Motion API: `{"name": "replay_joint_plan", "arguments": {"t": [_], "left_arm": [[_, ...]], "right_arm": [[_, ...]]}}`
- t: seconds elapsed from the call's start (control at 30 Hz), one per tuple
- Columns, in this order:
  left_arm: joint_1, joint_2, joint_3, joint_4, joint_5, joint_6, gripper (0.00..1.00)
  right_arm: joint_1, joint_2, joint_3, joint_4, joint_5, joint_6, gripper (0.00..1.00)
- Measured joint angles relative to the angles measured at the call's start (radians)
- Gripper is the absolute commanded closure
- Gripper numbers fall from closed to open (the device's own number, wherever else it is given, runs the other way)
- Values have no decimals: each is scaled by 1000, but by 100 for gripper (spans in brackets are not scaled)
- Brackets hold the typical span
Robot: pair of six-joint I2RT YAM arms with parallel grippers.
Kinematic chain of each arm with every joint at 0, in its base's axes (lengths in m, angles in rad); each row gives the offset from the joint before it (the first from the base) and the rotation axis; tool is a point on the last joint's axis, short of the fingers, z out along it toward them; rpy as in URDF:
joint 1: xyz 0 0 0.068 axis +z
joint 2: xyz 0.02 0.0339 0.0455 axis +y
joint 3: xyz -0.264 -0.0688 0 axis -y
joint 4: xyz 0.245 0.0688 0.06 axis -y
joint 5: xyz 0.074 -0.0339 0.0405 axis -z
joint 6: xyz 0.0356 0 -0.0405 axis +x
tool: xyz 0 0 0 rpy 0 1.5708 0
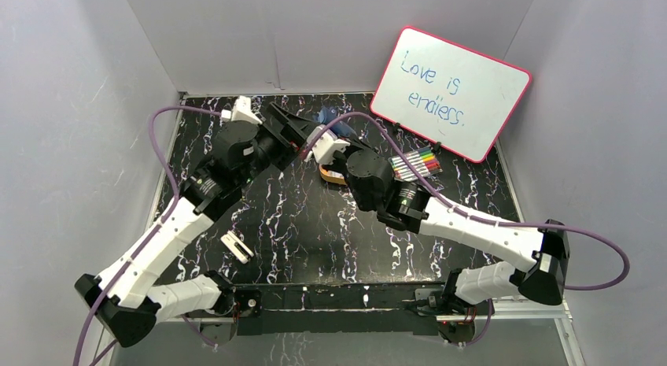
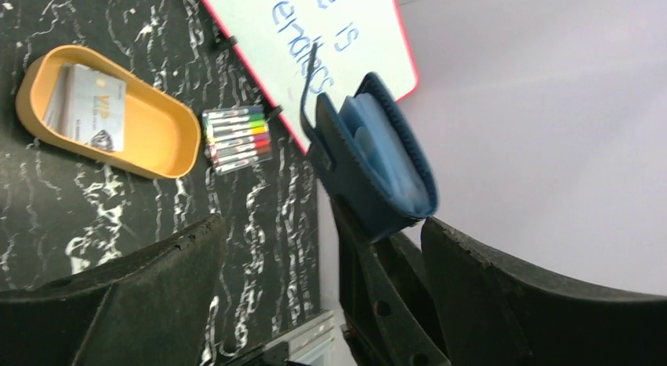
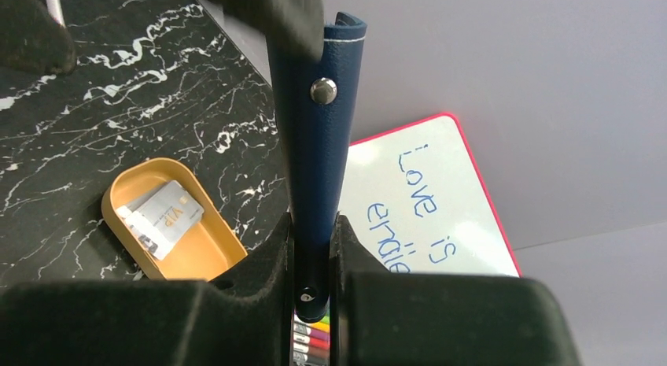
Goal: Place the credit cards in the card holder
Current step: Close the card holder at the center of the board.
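The navy card holder (image 3: 318, 146) stands upright with its snap button showing, and my right gripper (image 3: 315, 232) is shut on its lower end. In the left wrist view the card holder (image 2: 370, 161) gapes open at the top, with pale blue sleeves inside. My left gripper (image 2: 321, 224) is open, its jaws wide on either side of the holder and apart from it. Pale credit cards (image 2: 86, 106) lie in the orange tray (image 2: 157, 138); the cards (image 3: 161, 216) also show in the right wrist view. From above, both grippers meet near the holder (image 1: 324, 116) at the back middle.
A pink-framed whiteboard (image 1: 450, 92) leans on the back right wall. A pack of coloured markers (image 1: 415, 164) lies in front of it. The orange tray (image 1: 333, 175) sits mostly under the right arm. A small white object (image 1: 236, 246) lies front left on the black marbled table.
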Motion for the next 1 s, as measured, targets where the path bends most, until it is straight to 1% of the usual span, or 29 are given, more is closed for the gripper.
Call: {"name": "replay_joint_plan", "arguments": {"t": [0.07,0.17,0.33,0.43,0.7,1.0], "left_arm": [[-2,-45,-44,48,-26,-24,8],[-2,-125,-91,77,-66,-55,8],[-2,-172,-85,123,-87,-87,8],[-2,-151,-64,135,-62,-115,8],[-2,-19,-18,152,46,-192,8],[-2,3,49,161,75,-205,10]], "right_arm": [[3,-12,-14,12,-14,-4,100],[8,-37,-48,33,-34,-11,100],[12,-89,-99,80,-68,-49,100],[12,-116,-115,131,-94,-92,100],[12,-147,-146,261,-156,-235,100],[12,-147,-164,333,-186,-350,100]]}}
